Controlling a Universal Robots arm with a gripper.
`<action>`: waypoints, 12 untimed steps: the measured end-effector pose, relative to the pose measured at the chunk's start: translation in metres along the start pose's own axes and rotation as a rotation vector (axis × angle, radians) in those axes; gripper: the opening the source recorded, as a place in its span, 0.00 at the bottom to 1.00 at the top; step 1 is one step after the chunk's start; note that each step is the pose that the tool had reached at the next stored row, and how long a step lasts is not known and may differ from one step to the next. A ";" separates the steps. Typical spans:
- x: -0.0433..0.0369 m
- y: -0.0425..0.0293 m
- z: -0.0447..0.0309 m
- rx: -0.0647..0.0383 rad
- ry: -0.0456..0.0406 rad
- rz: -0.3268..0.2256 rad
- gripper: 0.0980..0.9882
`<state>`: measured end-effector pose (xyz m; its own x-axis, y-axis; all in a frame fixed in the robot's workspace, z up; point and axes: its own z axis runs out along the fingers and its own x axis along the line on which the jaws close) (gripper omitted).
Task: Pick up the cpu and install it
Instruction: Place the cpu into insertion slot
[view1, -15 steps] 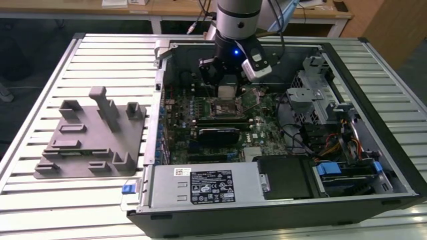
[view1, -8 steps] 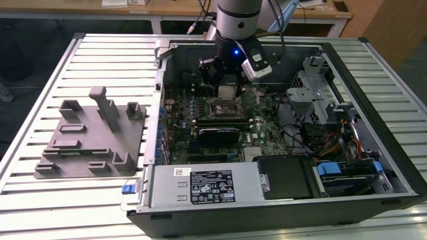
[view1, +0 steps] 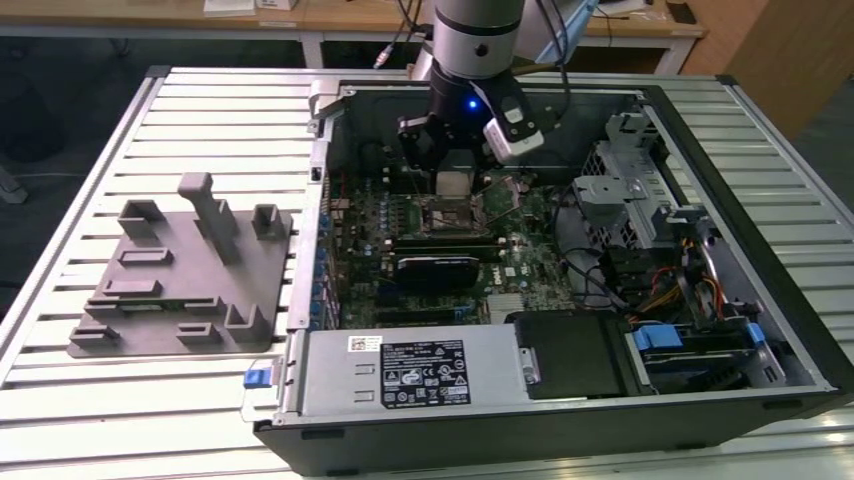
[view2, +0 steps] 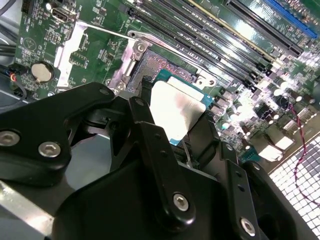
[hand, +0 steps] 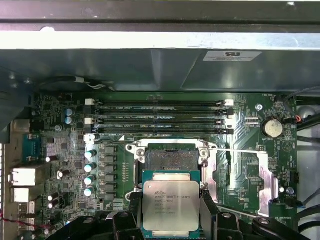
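currently the cpu (hand: 171, 202), a flat square with a dull silver lid, is clamped in the black gripper (hand: 172, 216) and held close by the open socket (hand: 170, 159), not in it. picking up is done, seating is not; the socket's bright metal frame and contact field are left uncovered.

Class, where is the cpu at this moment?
In both wrist views the cpu is held in the gripper, close beside the open socket on the motherboard.
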<state>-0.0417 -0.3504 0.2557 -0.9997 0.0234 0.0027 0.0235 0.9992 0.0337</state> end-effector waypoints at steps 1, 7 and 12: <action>0.0000 0.0000 0.0000 0.000 -0.0005 0.013 0.50; 0.0000 0.0000 0.0001 0.000 -0.0038 0.110 0.50; 0.0000 0.0000 0.0001 -0.001 -0.0067 0.196 0.50</action>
<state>-0.0417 -0.3504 0.2557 -0.9759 0.2181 0.0026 0.2181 0.9754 0.0337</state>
